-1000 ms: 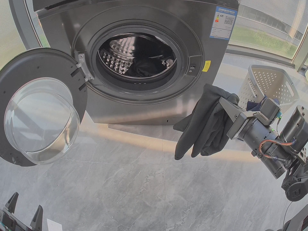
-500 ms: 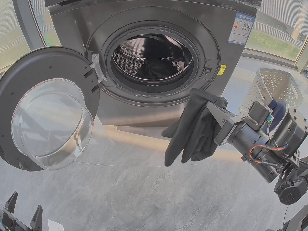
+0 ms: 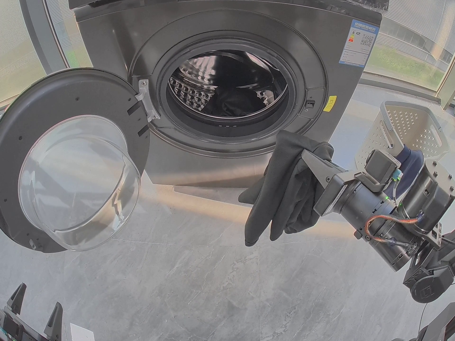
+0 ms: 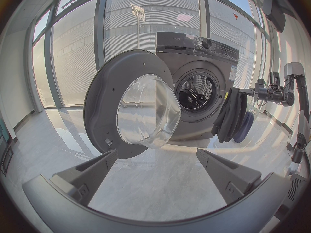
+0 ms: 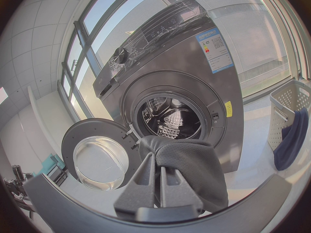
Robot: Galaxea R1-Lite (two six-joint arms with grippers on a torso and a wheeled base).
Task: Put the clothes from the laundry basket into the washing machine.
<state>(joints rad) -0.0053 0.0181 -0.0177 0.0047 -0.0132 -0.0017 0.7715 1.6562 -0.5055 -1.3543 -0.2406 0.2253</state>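
Carry step: right gripper [image 3: 307, 157] clamped on the dark garment [image 3: 279, 190], dangling below and right of the washing machine's drum opening (blue piece [image 3: 411, 159] waits in the laundry basket [image 3: 408, 119], far right), so next it probably needs lifting up-left into the drum [image 3: 227, 88].

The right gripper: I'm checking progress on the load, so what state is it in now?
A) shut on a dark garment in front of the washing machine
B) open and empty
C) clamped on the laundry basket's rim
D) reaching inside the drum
A: the right gripper is shut on the dark garment, which hangs off the floor in front of the washing machine.
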